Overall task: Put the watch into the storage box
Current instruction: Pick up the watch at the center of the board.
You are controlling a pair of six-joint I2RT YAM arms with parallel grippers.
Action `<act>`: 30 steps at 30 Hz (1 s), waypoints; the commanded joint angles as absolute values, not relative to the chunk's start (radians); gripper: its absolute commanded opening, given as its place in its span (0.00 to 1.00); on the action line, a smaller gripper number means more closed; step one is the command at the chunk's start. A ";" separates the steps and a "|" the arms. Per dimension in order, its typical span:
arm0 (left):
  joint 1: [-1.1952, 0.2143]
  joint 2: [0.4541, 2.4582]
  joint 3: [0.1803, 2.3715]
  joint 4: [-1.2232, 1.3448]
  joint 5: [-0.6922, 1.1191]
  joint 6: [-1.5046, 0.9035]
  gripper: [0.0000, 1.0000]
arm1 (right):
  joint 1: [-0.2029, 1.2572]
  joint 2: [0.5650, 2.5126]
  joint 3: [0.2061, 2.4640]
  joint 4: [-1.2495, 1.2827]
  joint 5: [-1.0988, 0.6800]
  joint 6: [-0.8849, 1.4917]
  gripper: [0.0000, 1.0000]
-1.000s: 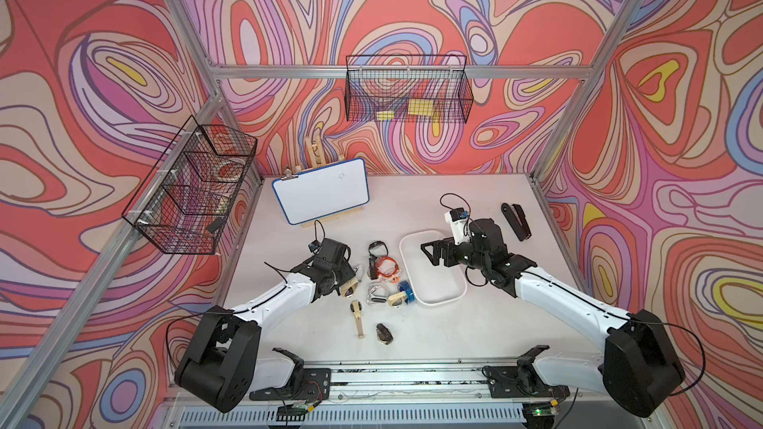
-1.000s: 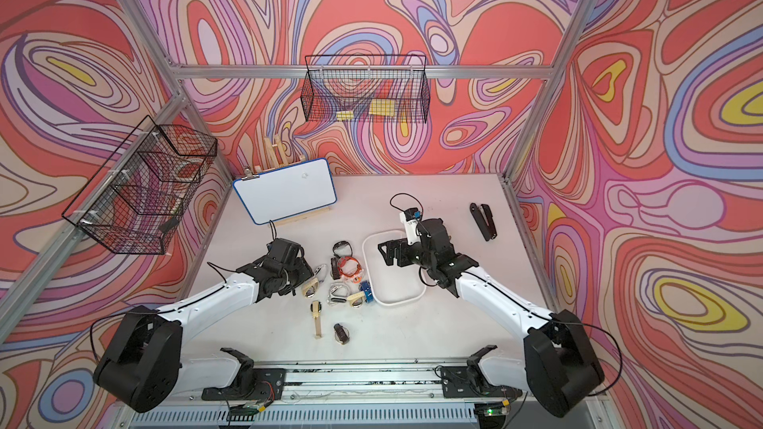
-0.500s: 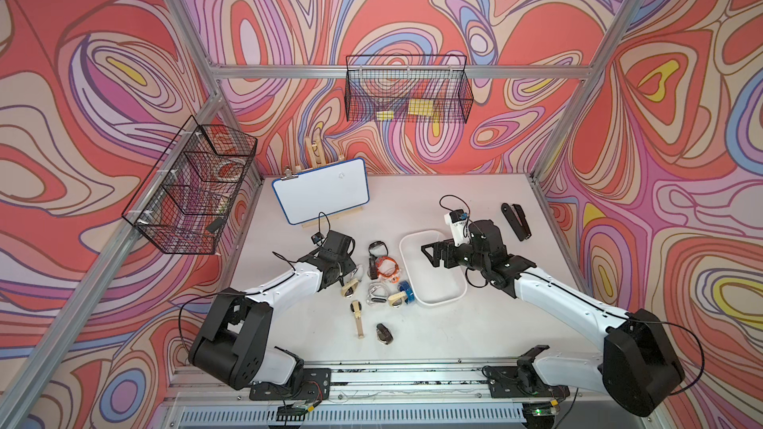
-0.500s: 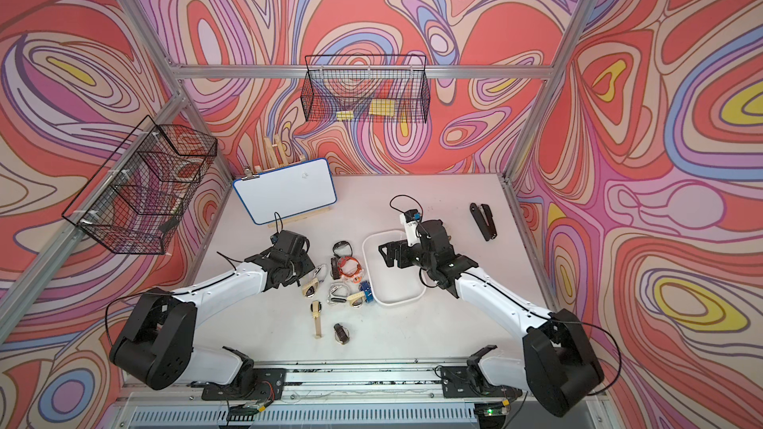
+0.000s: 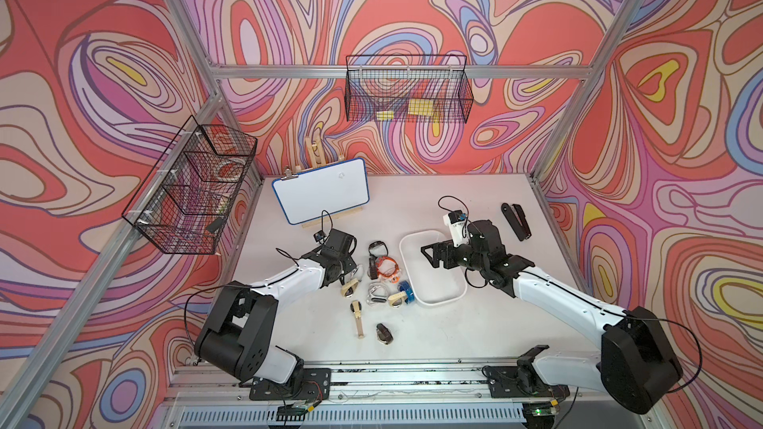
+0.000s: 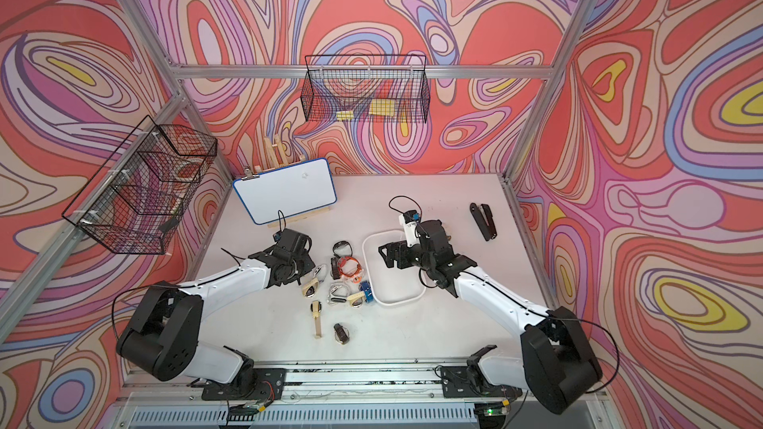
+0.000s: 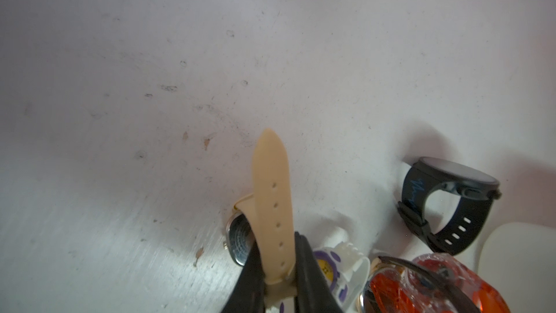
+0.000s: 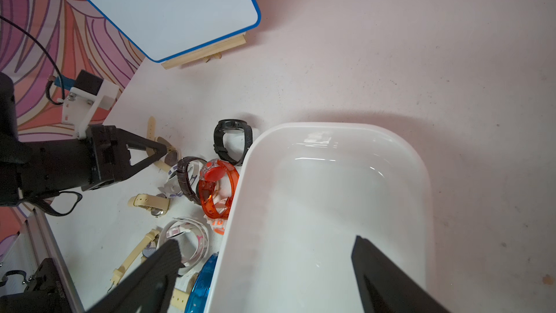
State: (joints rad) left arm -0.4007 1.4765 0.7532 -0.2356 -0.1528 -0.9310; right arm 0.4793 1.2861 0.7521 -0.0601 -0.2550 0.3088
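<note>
Just at the edge of the watch pile nearest the left arm, the left tool has its black fingers pressed together on the strap of the beige-strapped watch. The free end of the strap stands up between them, and the metal case sits low at the desk; whether the case has left the surface cannot be told. From the right wrist view, the same watch shows at the tip of that tool, on the far side of the pile from the storage box and not touching it. The box lies on the desk in both top views, with a blue watch just beside its near long side. An orange translucent watch and a black watch lie close against the same side, and a dark brown strap watch lies next to the orange one. The right tool hangs over the box with its jaws spread wide, gripping nothing. A blue-rimmed whiteboard leans on a wooden stand behind the pile.
</note>
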 commanded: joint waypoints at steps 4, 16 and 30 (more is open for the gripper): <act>-0.406 1.400 0.754 -0.244 -0.125 -0.890 0.10 | 0.485 1.284 0.758 -0.069 -0.265 0.308 0.94; -0.378 1.137 0.739 -0.173 0.226 -0.935 0.11 | 0.499 1.264 0.749 0.030 -0.479 0.415 0.92; -0.378 1.217 0.596 0.544 0.635 -1.243 0.09 | 0.508 1.186 0.743 0.057 -0.643 0.495 0.90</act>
State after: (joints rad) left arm -0.3798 1.1969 0.6201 0.2737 0.5255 -1.1431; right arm 0.5053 1.1896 0.7521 0.0162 -0.5449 0.4370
